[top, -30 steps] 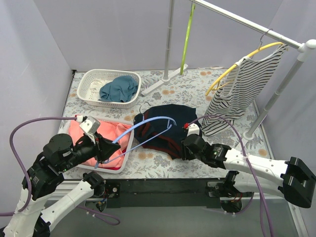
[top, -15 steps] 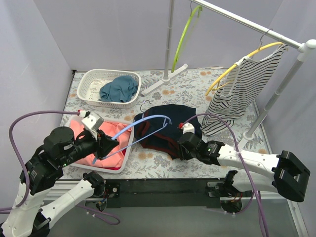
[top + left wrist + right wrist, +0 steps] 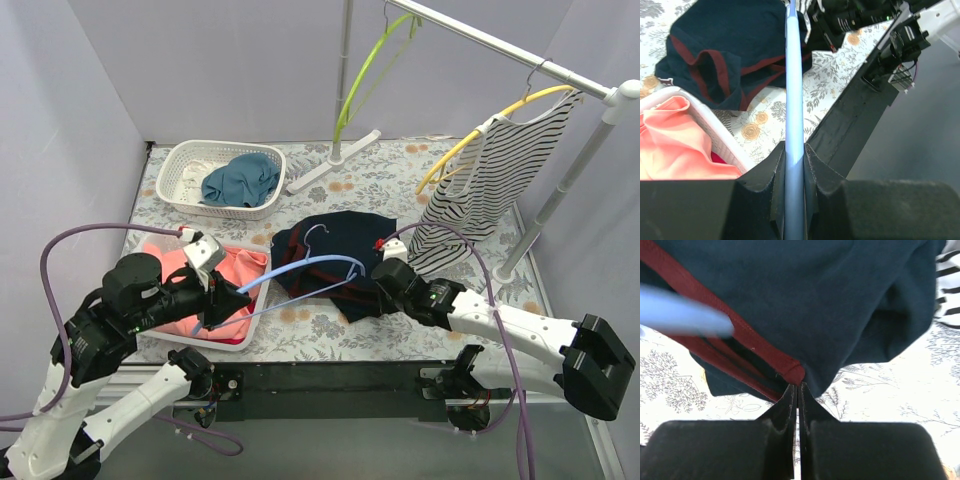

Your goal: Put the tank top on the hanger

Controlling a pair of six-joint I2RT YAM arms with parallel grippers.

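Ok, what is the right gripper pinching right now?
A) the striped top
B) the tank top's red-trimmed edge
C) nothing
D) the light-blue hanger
B: in the right wrist view the right gripper is shut on the tank top at its dark red trim; the left gripper holds the hanger.

No text, label or number is legible on anything here.

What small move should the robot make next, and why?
Probably lift the right gripper a little to open up the tank top. It is shut on the red trim, while the left gripper holds the hanger across the shirt, not yet inside it.
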